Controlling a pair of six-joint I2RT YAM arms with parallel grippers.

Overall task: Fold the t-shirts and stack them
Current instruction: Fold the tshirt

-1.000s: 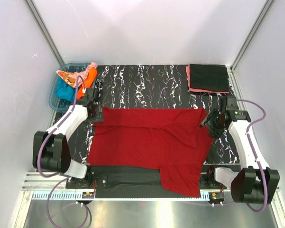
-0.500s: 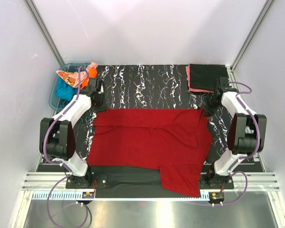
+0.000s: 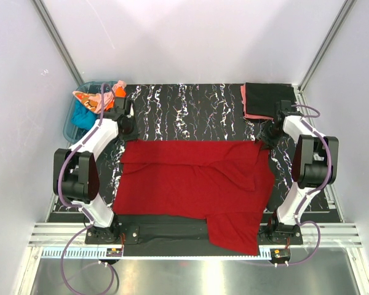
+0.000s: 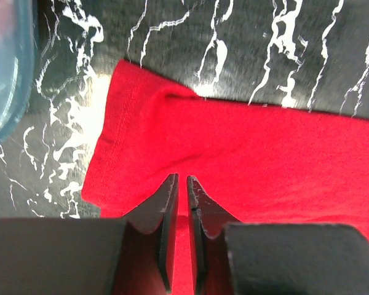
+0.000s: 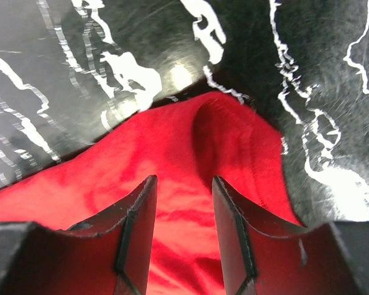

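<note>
Arms reached far corners of dark red cloth t-shirt [image 3: 197,178]; left gripper [image 4: 179,178] narrowed, not yet pinching; right gripper [image 5: 183,179] half-wide, straddling. Fold next.

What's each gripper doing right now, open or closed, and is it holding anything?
Left gripper: nearly closed, empty, above the red shirt near its far left corner.
Right gripper: open, jaws straddling the shirt's far right corner, not gripping yet.
</note>
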